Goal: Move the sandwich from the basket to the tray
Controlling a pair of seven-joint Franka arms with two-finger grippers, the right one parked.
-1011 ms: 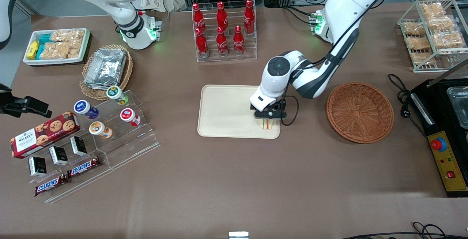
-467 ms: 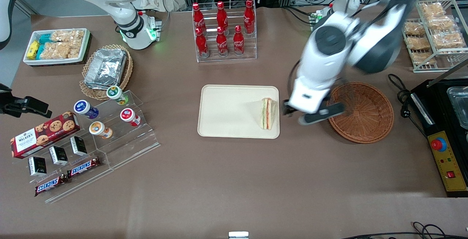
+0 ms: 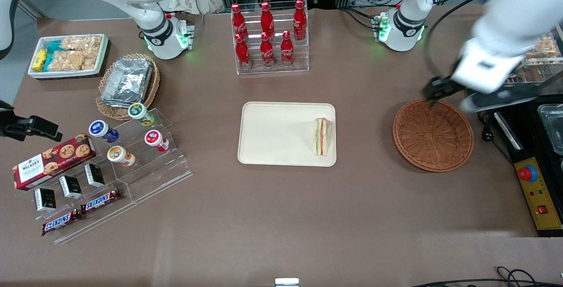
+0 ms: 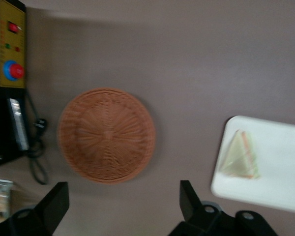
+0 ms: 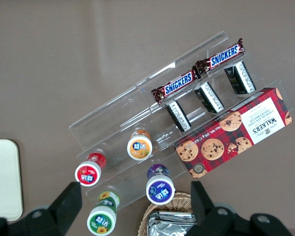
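Hanging high above the table (image 3: 281,216), the left arm's gripper (image 3: 453,96) sits over the rim of the basket (image 3: 433,135) on the side toward the working arm's end, carrying nothing. Its two fingers (image 3: 433,89) are spread wide apart; in the left wrist view each dark finger (image 4: 56,204) shows with only bare table between them. The arm's white wrist housing is heavily blurred in the front view, so its outline and exact tilt are hard to make out, and it covers part of the wire rack of snack bags (image 3: 541,45) near the table's edge. The arm's upper links run out of the frame.

The sandwich (image 3: 321,136) lies on the tray (image 3: 272,133), close to the rim nearest the basket, its striped filling edge turned up toward the front camera. In the left wrist view the sandwich (image 4: 240,157) appears soft and pale, its layers barely distinguishable, and the tray (image 4: 280,191) is cut off by the frame's edge. The basket (image 4: 106,134) holds nothing and stands apart from the tray, just beside the black control box (image 3: 534,177) with its red button.
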